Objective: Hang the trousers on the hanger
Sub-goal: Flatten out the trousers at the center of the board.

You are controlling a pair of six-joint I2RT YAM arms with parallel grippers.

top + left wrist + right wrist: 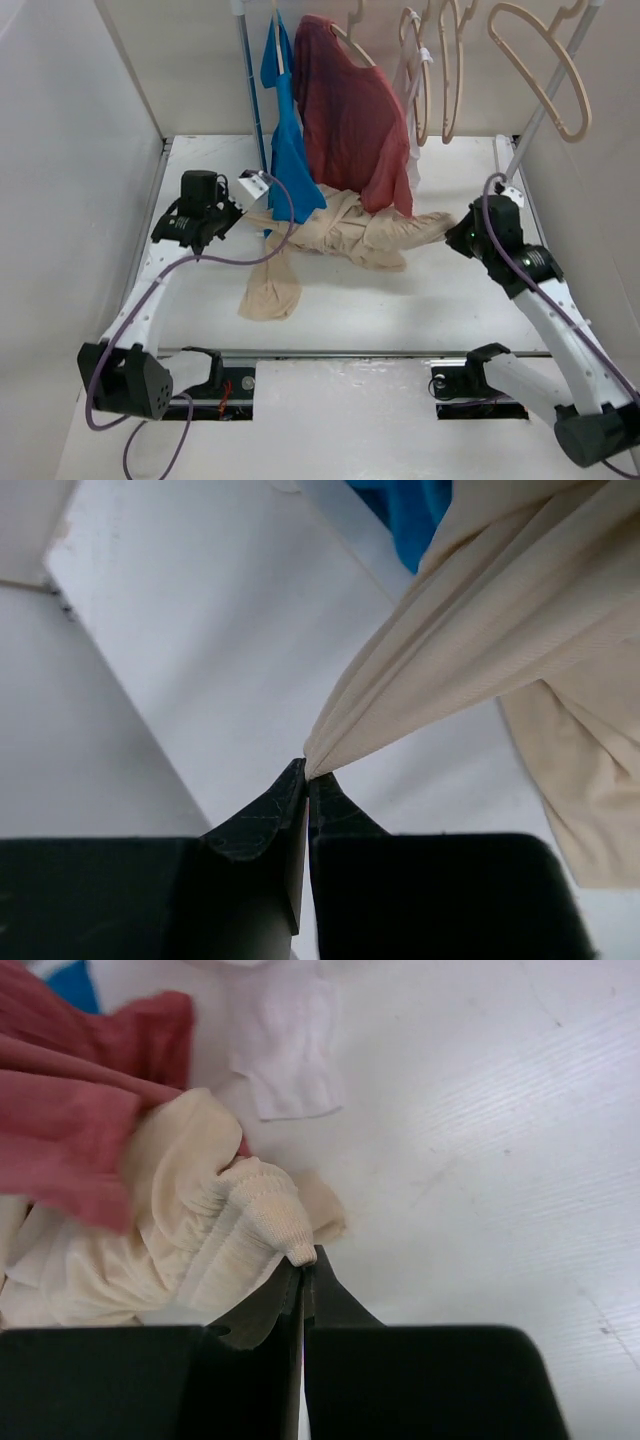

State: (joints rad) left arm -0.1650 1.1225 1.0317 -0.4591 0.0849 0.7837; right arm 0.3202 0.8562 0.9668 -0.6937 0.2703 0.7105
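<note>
Now my left fingers [296, 788] pinch one end of the beige trousers [340, 235] on the desk [420, 310], and my right fingers [288, 1285] pinch the other.

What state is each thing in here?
trousers: crumpled on the table, both ends pinched.
left gripper: shut on the trousers.
right gripper: shut on the trousers.
hanger: hanging, bare.
red T-shirt: hanging.
blue garment: hanging.
</note>
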